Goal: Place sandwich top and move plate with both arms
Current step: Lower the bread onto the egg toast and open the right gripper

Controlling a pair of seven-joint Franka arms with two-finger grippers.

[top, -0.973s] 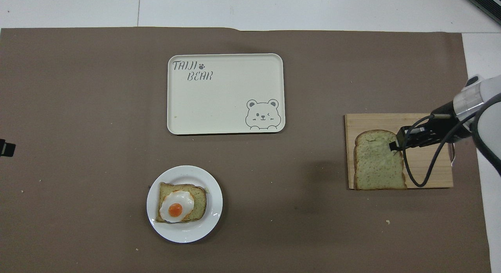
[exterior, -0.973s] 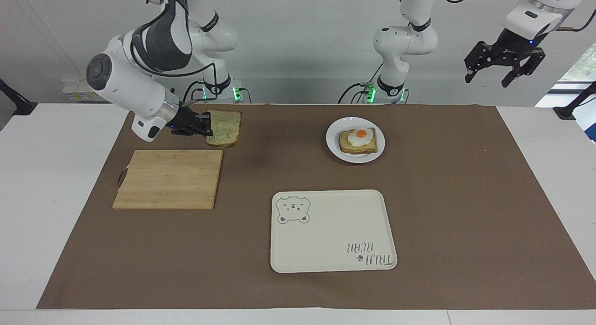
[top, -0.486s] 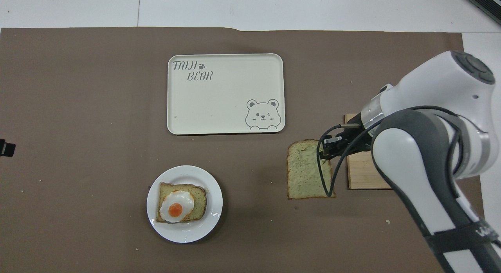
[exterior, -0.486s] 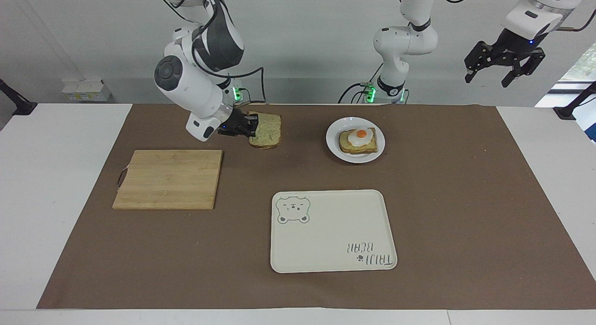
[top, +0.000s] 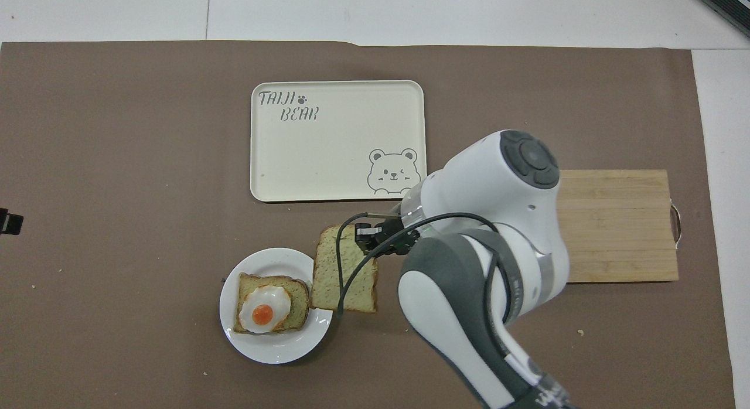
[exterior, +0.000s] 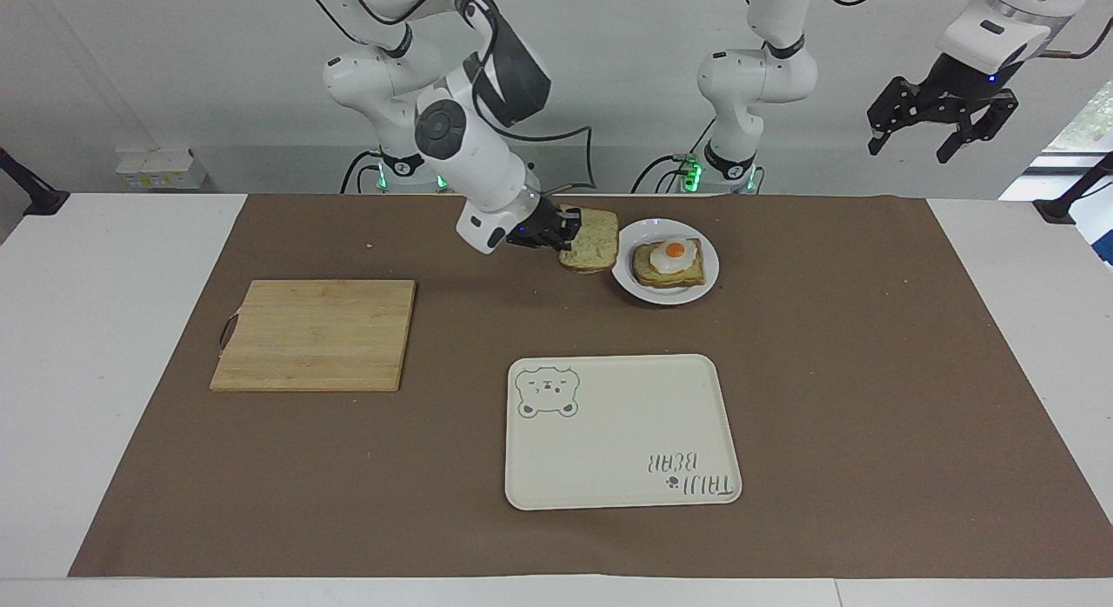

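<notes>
The sandwich top (exterior: 593,240) (top: 337,280), a pale speckled slice with a brown crust, hangs flat in the air with my right gripper (exterior: 565,231) (top: 360,233) shut on its edge. The slice sits just over the rim of the white plate (exterior: 706,272) (top: 275,353), on the side toward the right arm's end of the table. On the plate lies a toast slice with a fried egg (exterior: 668,263) (top: 269,306). My left gripper (exterior: 943,133) waits open, high up past the left arm's end of the table.
A cream tray with a bear drawing (exterior: 622,450) (top: 340,157) lies farther from the robots than the plate. A bare wooden cutting board (exterior: 317,333) (top: 615,227) lies toward the right arm's end. A brown mat covers the table.
My right gripper has carried the sandwich top from over the cutting board across the mat to the plate's rim. The left arm has not moved.
</notes>
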